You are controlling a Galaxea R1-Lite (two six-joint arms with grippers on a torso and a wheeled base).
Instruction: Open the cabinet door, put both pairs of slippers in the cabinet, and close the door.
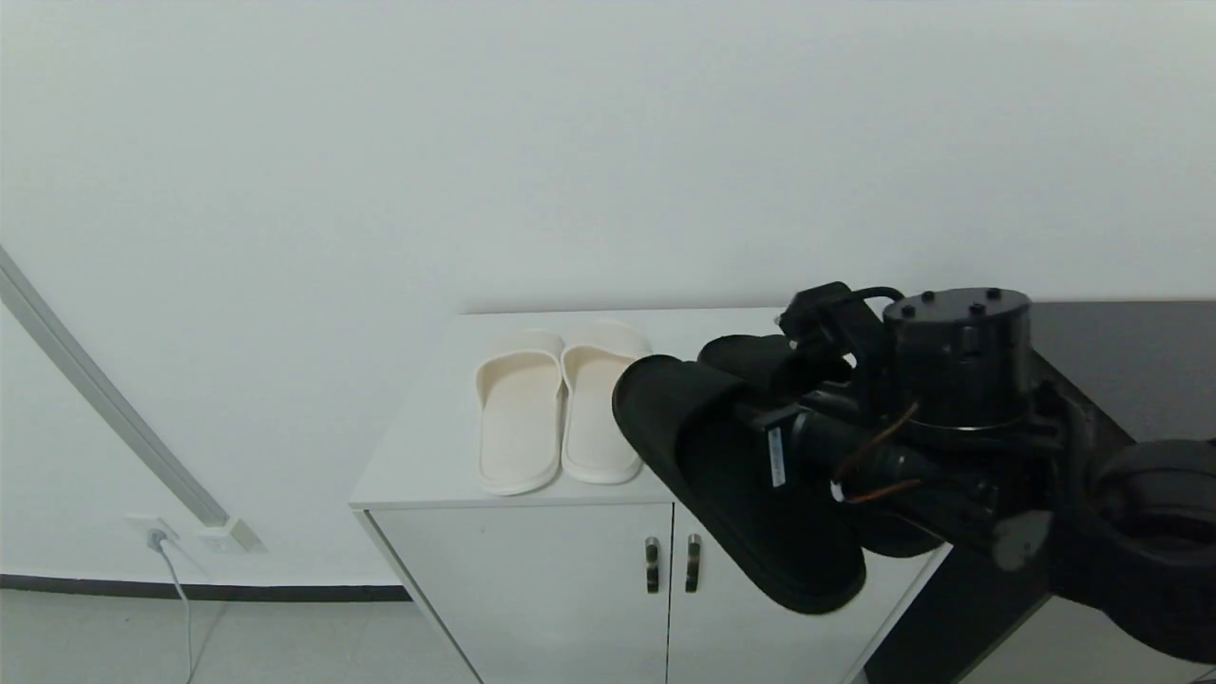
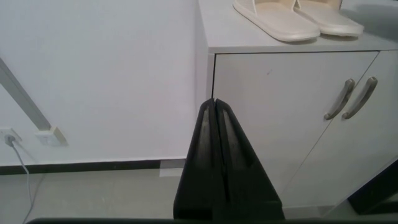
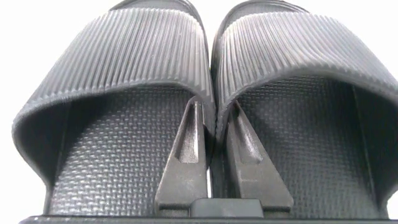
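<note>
Wall (image 1: 608, 142): white, plain.
Trunking (image 1: 104, 396): grey, slanting down the wall's left part.
Socket (image 1: 150, 532): white, at the trunking's lower end.
Cable (image 1: 182, 598): plugged in, hanging to the floor (image 1: 285, 646).
Skirting (image 1: 285, 592): black, along the wall's bottom edge.

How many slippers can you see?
4. Two white slippers lie side by side on top of the cabinet. Two black slippers are pinched together in the right gripper, in front of the cabinet. The closed cabinet could hide more.
</note>
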